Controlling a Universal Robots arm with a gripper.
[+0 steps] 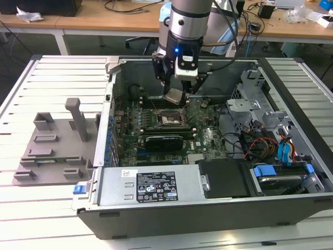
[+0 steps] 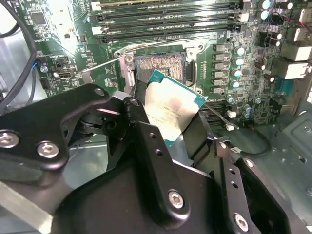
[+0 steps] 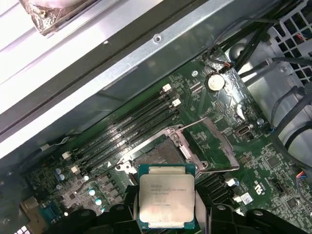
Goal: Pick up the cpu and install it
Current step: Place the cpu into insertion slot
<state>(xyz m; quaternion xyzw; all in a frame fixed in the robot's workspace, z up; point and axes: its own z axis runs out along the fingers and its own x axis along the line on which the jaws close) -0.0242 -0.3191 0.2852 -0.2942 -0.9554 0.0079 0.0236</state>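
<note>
The gripper (image 2: pixel 168 116) is pinching the cpu (image 2: pixel 175 100) by two of its sides, so the picking-up part is looking done. The cpu is hanging in the air, tilted, just above the socket (image 2: pixel 161 66) on the green board (image 1: pixel 208 141), and it is not touching it. In the first wrist view the cpu is showing its shiny grey top, and the socket is sitting open close by, with its metal lid (image 3: pixel 210 144) flipped back. So the putting-in part is not done yet: the cpu is not lying in the socket, and the lid is not closed over it. The board is lying flat inside an open computer case (image 1: pixel 208 216). Long black slots (image 2: pixel 165 19) are running beside the socket, and a bunch of wires (image 1: pixel 260 143) is sitting in the case on the exterior view's right. The case is lying on its side on a white table (image 1: pixel 52 78) made of long slats. A grey tray (image 1: pixel 52 151) is sitting on the table, just beside the case on the exterior view's left. Behind the table, wooden desks (image 1: pixel 104 21) are standing with cables and small things on them.
</note>
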